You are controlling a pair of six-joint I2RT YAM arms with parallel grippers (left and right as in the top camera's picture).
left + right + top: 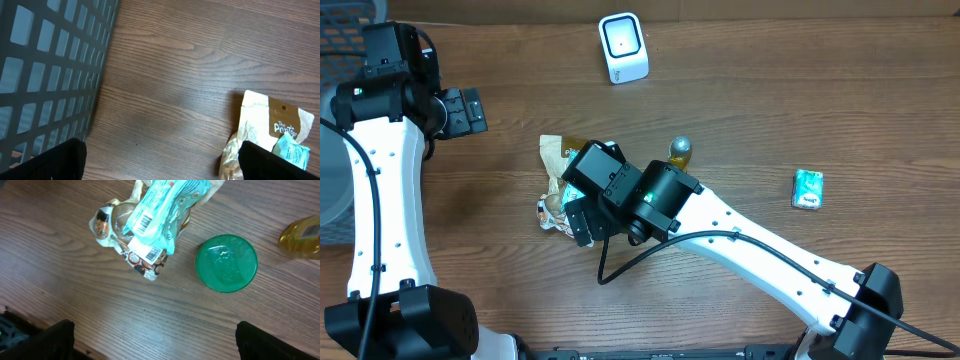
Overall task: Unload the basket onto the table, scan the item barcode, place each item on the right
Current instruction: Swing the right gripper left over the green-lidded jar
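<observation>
A white barcode scanner (623, 47) stands at the back of the wooden table. A heap of packets (553, 205) lies mid-table. In the right wrist view its top item is a teal packet (161, 204) with barcodes facing up, lying over a crumpled snack bag (107, 223). My right gripper (577, 216) (155, 345) hangs open just in front of the heap, with only bare table between its fingers. My left gripper (470, 110) (162, 165) is open too, over bare wood left of a paper bag (280, 117) and holding nothing.
A green round lid (226, 263) and a yellow bottle (301, 238) (680, 150) sit beside the heap. A small teal packet (808, 189) lies alone to the right. A dark mesh basket (50, 75) (340, 45) stands at the far left.
</observation>
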